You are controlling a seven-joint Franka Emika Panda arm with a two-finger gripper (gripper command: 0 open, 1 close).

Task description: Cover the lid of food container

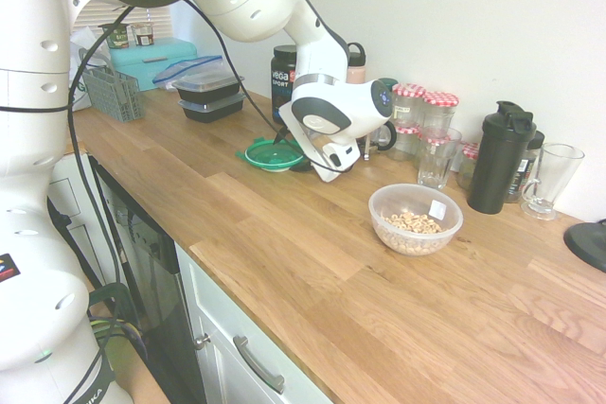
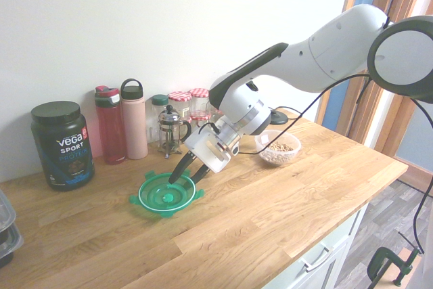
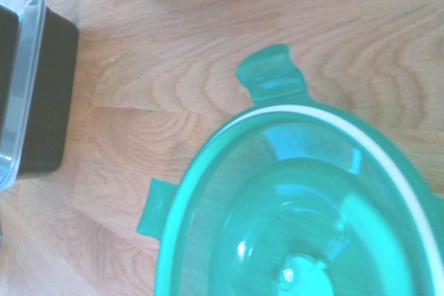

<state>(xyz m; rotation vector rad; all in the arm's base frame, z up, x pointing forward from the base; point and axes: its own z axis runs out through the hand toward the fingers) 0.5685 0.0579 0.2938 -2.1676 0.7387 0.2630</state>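
One green lid [image 2: 166, 195] lies flat on the wooden counter [image 1: 246, 262], well apart from the round clear bowl [image 1: 415, 219] of cereal rings, which stands uncovered. Over the lid's near edge hangs the gripper [image 2: 186, 175], its two dark fingers spread apart with nothing evidently clamped between them. The lid looks low and smooth, so a pinch taken too high could slip off the rim, and one taken too low could press the fingertips into the wood. Closing on a clip tab alone might let the lid tip or swing, and then land skewed on the bowl and knock it. The wrist view shows the clip tabs and raised rim closely, along with a black meal box [image 3: 48, 95], but no bowl; the second exterior view shows the spread fingers, while the first exterior view has the lid partly hidden behind them.
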